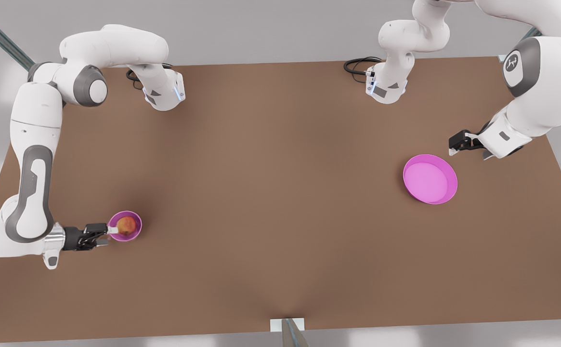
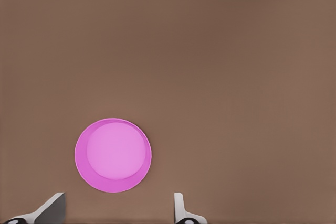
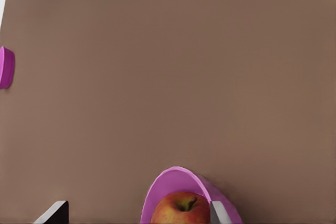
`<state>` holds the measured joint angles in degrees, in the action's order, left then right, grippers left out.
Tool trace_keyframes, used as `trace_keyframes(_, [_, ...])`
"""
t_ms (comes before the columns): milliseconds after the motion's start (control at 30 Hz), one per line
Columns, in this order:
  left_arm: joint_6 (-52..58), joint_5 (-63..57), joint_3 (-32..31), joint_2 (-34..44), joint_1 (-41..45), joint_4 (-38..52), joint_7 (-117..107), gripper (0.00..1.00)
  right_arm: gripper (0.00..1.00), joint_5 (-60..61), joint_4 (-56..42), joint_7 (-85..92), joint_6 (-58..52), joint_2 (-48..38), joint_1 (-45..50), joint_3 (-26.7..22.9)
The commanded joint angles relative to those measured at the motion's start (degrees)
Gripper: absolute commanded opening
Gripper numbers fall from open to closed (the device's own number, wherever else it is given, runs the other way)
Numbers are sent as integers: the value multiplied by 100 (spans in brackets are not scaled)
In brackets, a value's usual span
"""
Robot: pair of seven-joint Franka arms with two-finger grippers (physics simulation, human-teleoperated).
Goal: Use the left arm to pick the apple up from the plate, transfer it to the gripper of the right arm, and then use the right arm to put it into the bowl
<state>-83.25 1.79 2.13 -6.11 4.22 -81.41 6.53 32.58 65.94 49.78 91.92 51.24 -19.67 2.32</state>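
The apple [image 1: 126, 224], red with yellow patches, lies in the small pink bowl [image 1: 137, 232] near the front view's left. My right gripper [image 1: 111, 231] is level with the bowl's rim and open. In the right wrist view the apple [image 3: 181, 211] sits in the bowl [image 3: 173, 177], close to one of the fingertips [image 3: 216, 212] of the right gripper [image 3: 137, 209]; the other fingertip stands well clear. The wide pink plate [image 1: 429, 179] lies bare at the front view's right. My left gripper [image 1: 453, 144] hovers just behind the plate, open. In the left wrist view the plate [image 2: 113, 155] lies beyond the left gripper [image 2: 118, 201].
The brown table [image 1: 280, 193] spans the scene. Both arm bases [image 1: 164, 94] [image 1: 386, 86] stand at its back edge with black cables [image 1: 357, 65]. A small white bracket [image 1: 287, 325] sits at the middle of the front edge. The plate's rim [image 3: 5, 66] shows in the right wrist view.
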Motion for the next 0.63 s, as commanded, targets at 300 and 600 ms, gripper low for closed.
trace_keyframes(300, [11, -20, -10, -4, 26, 170, -319, 100, 98, -3108, 1860, -3773, -368, -4376, 1695, 286])
trace_keyframes(600, [-16, -47, -2, -180, 35, 416, -328, 100, 100, -3433, 2178, -5743, -104, -4693, 2459, -161])
